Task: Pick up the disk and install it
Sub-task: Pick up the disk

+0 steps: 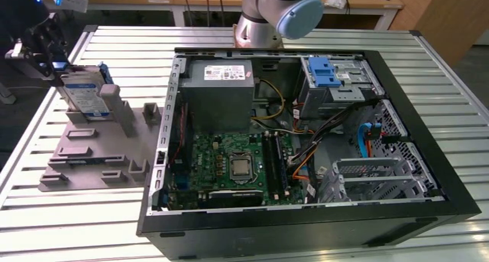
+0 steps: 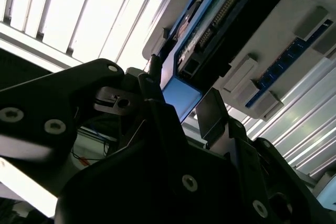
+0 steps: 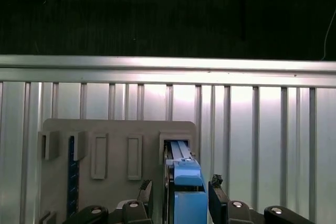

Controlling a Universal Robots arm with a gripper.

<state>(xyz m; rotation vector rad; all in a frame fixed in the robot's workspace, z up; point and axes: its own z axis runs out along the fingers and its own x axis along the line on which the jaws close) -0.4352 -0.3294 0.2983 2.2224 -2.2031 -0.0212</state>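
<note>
The disk [image 1: 82,96] stands on edge in a slot at the far end of a grey holder plate [image 1: 91,156], on the exterior view's left. It is silver with a blue-and-white label and a blue bracket. My gripper [image 1: 52,67] hovers at the disk's upper end. In the first wrist view the blue bracket end of the disk [image 3: 186,179] sits between my two fingers, with a thin gap on each side of the gripper [image 3: 184,195]. The second wrist view shows the same straddle around the disk [image 2: 220,11], gripper [image 2: 181,100] open and not clamping.
An open computer case [image 1: 428,176] lies on the slatted metal table [image 1: 77,227], on the exterior view's right of the holder plate. Inside are a grey power supply [image 1: 221,93], a green motherboard [image 1: 229,165] and a drive cage with a blue latch [image 1: 324,76]. The arm's base [image 1: 264,22] stands behind the case.
</note>
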